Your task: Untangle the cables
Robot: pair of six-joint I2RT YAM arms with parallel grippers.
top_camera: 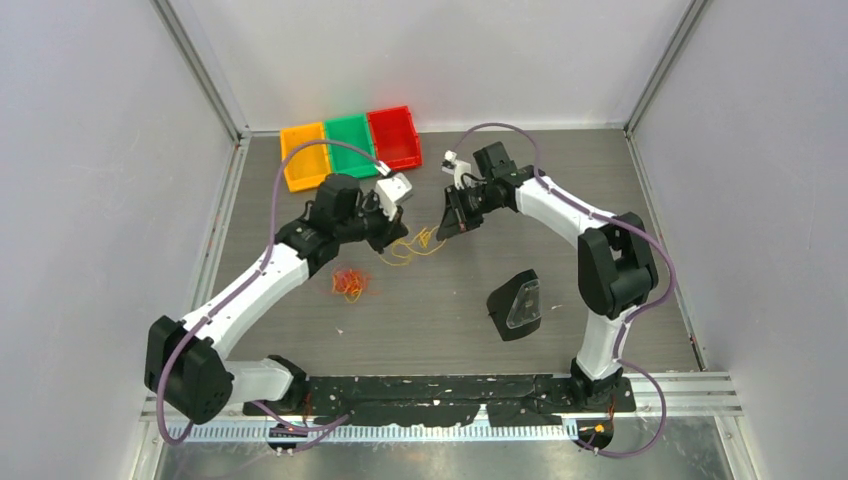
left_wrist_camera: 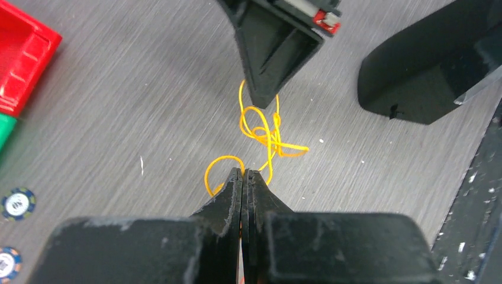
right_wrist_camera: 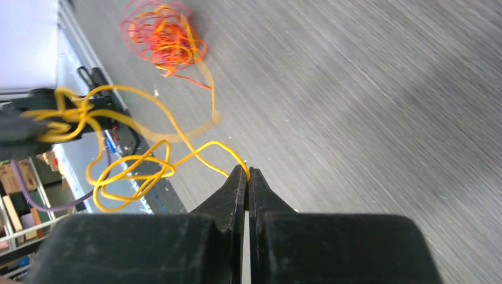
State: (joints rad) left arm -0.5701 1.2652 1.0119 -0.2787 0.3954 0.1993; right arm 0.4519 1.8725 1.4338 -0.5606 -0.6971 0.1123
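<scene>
Pinches one yellow cable [top_camera: 415,246] at two spots, just above the centre of the top view. Grips a loop of it with the left end effector [left_wrist_camera: 244,175], pressed together on the strand at lower centre of the left wrist view. Grips another bend with the right end effector [right_wrist_camera: 247,172], likewise clamped on it at lower centre of the right wrist view. Holds both end effectors near each other, tips facing, with a knotted cluster of loops slung between them over the grey tabletop [top_camera: 440,320]. Shows, in the left wrist view, loops knotted just below the right end effector's tip at upper centre. Cannot tell about contact between hanging loops and tabletop. Has a separate tangle of red and orange cables [top_camera: 350,284] lying on the tabletop left of centre in the top view, apart from the yellow cable. Has three bins touching side by side at upper centre-left of the top view: orange bin [top_camera: 303,158], then green bin [top_camera: 350,142], then red bin [top_camera: 394,136] rightmost. Has a black holder [top_camera: 505,300] with a clear face right of centre, well apart from both. Shows two poker chips [left_wrist_camera: 18,203] at the lower left edge of the left wrist view
</scene>
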